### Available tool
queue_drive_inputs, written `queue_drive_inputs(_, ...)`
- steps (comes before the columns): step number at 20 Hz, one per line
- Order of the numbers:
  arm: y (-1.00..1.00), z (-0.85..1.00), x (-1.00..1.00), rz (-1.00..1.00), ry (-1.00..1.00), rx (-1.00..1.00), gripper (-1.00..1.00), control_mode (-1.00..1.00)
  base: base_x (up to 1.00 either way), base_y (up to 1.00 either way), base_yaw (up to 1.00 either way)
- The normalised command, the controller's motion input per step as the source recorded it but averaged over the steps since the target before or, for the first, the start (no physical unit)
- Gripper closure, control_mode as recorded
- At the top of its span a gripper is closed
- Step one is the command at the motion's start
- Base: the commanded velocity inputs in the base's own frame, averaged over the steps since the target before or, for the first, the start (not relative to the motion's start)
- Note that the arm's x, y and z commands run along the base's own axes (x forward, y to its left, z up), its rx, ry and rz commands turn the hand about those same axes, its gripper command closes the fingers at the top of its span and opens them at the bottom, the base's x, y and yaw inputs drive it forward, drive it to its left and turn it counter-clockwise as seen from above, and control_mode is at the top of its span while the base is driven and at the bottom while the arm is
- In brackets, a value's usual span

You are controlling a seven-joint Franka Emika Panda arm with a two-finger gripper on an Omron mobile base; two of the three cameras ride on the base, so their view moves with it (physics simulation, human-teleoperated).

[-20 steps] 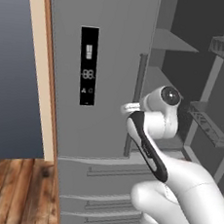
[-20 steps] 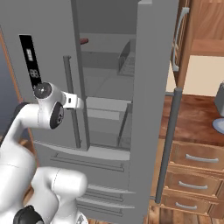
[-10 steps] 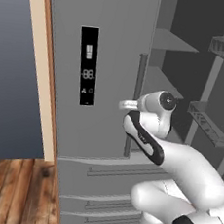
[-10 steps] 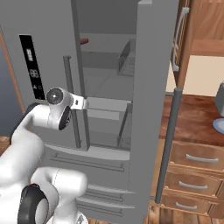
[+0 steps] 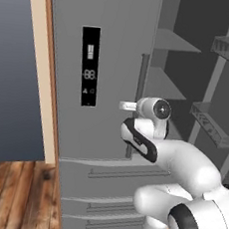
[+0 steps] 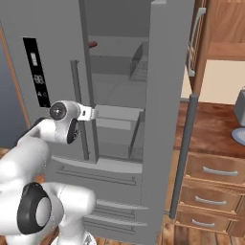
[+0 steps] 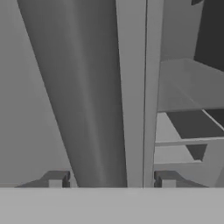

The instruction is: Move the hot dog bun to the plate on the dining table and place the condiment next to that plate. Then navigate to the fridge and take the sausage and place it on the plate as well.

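The fridge [image 5: 112,61] is tall and grey, with its left door shut and its right half standing open. A small dark red-brown sausage [image 6: 92,44] lies on the top shelf inside. My hand is against the left door's vertical handle [image 5: 142,74]. In the hand view that handle [image 7: 87,87] runs up between my two fingertips. My gripper [image 7: 109,180] is open around it, with a sliver of gap on the right side. The hot dog bun, the plate, the dining table and the condiment are out of view.
The open right door [image 6: 167,95] swings out to the right, with a long bar handle [image 6: 184,153]. Beyond it are wooden drawers [image 6: 210,191] under a wood counter. Door shelves [image 5: 214,132] jut out on the right. The fridge's lower drawers [image 5: 109,186] sit below my arm.
My hand has eased slightly down and toward the left door's handle while the elbow folded lower. The fridge has shifted slightly in both base views.
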Motion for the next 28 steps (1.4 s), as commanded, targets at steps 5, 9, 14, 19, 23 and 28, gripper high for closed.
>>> queue_drive_inputs(5, 0.55, 0.22, -0.43, 0.00, -0.03, -0.02, 1.00, -1.00, 0.00, 0.00, 0.00)
queue_drive_inputs(9, 0.70, 0.46, -0.90, 0.01, -0.06, -0.02, 1.00, -1.00, 0.00, 0.00, 0.00)
queue_drive_inputs(14, 0.78, 0.52, -1.00, 0.03, -0.01, -0.01, 1.00, -1.00, 0.00, 0.00, 0.00)
queue_drive_inputs(19, 0.84, 0.76, -1.00, 0.10, 0.07, 0.00, 1.00, -1.00, 0.00, 0.00, 0.00)
queue_drive_inputs(23, 0.97, 0.83, -1.00, 0.16, 0.10, 0.00, 1.00, -1.00, 0.00, 0.00, 0.00)
queue_drive_inputs(28, 1.00, 0.68, -0.87, 0.22, 0.16, 0.00, -1.00, -1.00, 0.00, 0.00, 0.00)
